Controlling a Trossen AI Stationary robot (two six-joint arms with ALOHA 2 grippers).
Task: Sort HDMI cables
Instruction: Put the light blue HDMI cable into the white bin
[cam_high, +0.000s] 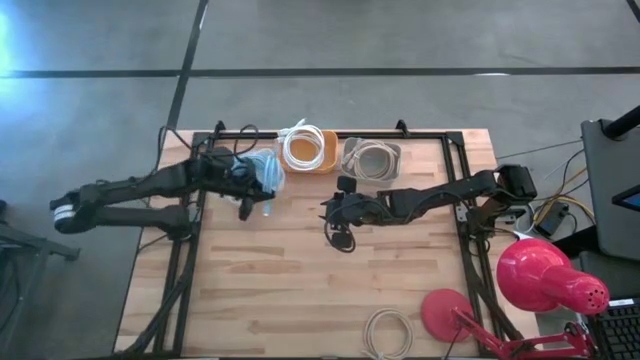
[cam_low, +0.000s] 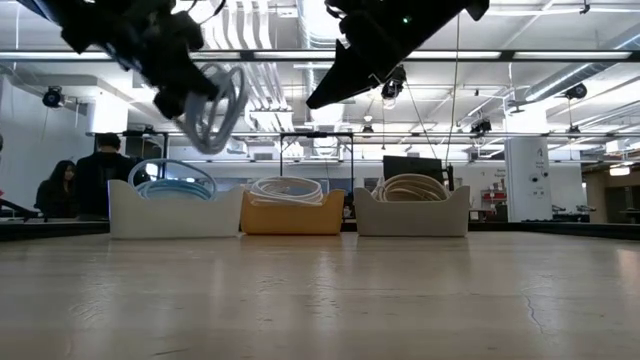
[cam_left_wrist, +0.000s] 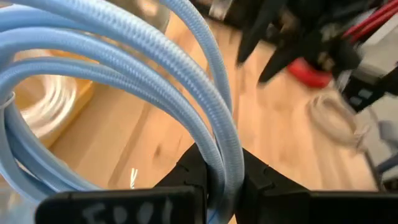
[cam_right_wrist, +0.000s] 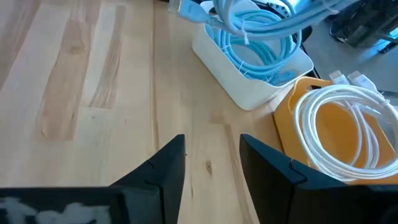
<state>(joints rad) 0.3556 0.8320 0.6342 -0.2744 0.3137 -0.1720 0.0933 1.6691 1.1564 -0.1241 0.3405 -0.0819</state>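
Note:
My left gripper (cam_high: 247, 200) is shut on a light blue cable coil (cam_high: 266, 174), held in the air above the white bin (cam_low: 175, 212) at the far left of the bin row; that bin holds more light blue coils (cam_right_wrist: 261, 50). An orange bin (cam_high: 308, 150) holds white coils. A pale grey bin (cam_high: 372, 158) holds beige coils. My right gripper (cam_high: 335, 215) is open and empty, raised over the table's middle, near the bins. One pale coil (cam_high: 388, 331) lies flat at the table's near edge. My left gripper pinches several strands of the blue coil's loop (cam_left_wrist: 219, 163) between its two fingers (cam_left_wrist: 186, 171). The fingers lie across the strands. The coil is lifted clear and stands on edge beside the fingers, above the white bin (cam_low: 215, 105).
The three bins stand in a row at the table's far edge. A red desk lamp (cam_high: 545, 275) stands at the near right corner, its base (cam_high: 447, 312) beside the pale coil. Bare wood lies between the bins and the near edge. People show in the room behind (cam_low: 85, 175).

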